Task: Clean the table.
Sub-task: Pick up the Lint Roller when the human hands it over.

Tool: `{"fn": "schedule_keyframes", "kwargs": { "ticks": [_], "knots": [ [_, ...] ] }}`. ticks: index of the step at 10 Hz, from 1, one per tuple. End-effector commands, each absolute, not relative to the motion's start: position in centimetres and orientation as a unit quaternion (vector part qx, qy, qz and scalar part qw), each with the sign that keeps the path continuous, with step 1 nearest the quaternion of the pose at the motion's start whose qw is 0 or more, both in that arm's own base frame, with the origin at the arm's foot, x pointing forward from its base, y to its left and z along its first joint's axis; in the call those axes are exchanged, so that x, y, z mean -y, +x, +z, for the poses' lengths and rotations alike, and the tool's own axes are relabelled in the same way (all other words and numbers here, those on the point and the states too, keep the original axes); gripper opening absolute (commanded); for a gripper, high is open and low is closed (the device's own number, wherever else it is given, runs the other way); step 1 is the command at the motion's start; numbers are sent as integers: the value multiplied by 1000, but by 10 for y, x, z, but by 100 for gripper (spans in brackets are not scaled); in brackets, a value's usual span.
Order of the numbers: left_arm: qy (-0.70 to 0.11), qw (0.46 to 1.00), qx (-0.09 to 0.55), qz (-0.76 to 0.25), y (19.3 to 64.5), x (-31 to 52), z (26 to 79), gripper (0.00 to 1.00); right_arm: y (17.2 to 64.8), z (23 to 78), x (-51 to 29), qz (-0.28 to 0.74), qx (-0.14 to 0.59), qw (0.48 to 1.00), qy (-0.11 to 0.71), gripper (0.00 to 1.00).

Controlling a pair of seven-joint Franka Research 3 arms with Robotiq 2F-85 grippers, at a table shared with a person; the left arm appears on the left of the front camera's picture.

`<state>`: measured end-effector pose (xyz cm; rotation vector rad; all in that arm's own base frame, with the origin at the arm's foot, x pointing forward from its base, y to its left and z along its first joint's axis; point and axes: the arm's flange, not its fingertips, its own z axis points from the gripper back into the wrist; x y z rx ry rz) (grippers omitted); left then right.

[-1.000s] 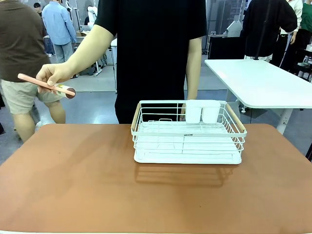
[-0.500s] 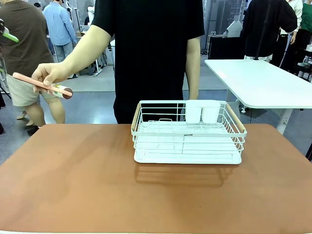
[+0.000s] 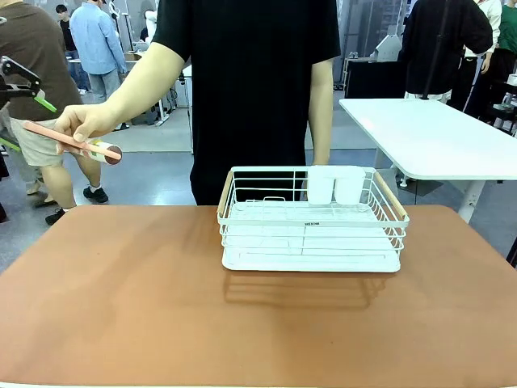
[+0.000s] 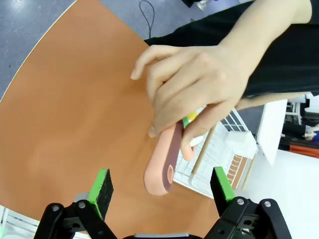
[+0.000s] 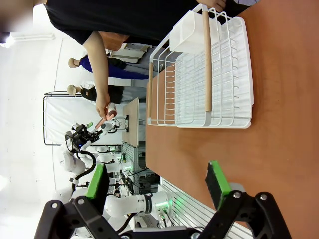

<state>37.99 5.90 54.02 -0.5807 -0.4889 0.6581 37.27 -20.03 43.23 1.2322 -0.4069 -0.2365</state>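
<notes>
A white-topped table (image 3: 428,133) stands at the right on grey floor (image 3: 153,182), bystanders (image 3: 97,40) farther back.

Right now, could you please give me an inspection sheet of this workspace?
Surface: table, reddish-brown, no spills seen.
Job's things: pink-handled tool held out in a person's hand near the table's far left corner.
Clutter: white wire rack on the table, white caddy in its far right corner.
Grippers: left gripper open, fingers facing the tool's handle end; right gripper open above the table.
Cables: black cable on the floor.
Surroundings: white-topped table, people behind.
</notes>
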Motion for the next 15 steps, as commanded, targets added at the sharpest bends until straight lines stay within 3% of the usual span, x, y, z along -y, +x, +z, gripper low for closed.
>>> {"fn": "schedule_keyframes", "kwargs": {
  "ticks": [1, 12, 13, 14, 15],
  "knots": [
    [-273, 858, 255, 352, 384, -55, 522, 100, 373, 435, 200, -108, 190, 788, 576, 100],
    [-306, 843, 240, 372, 397, -58, 501, 98, 373, 435, 200, -108, 190, 788, 576, 100],
    [-311, 841, 242, 371, 398, -58, 500, 80, 373, 435, 200, -108, 190, 788, 576, 100],
    [-313, 840, 241, 372, 399, -59, 497, 78, 373, 435, 200, -108, 190, 788, 576, 100],
    [-315, 840, 239, 371, 400, -59, 497, 60, 373, 435, 200, -108, 190, 788, 576, 100]
  ]
}}
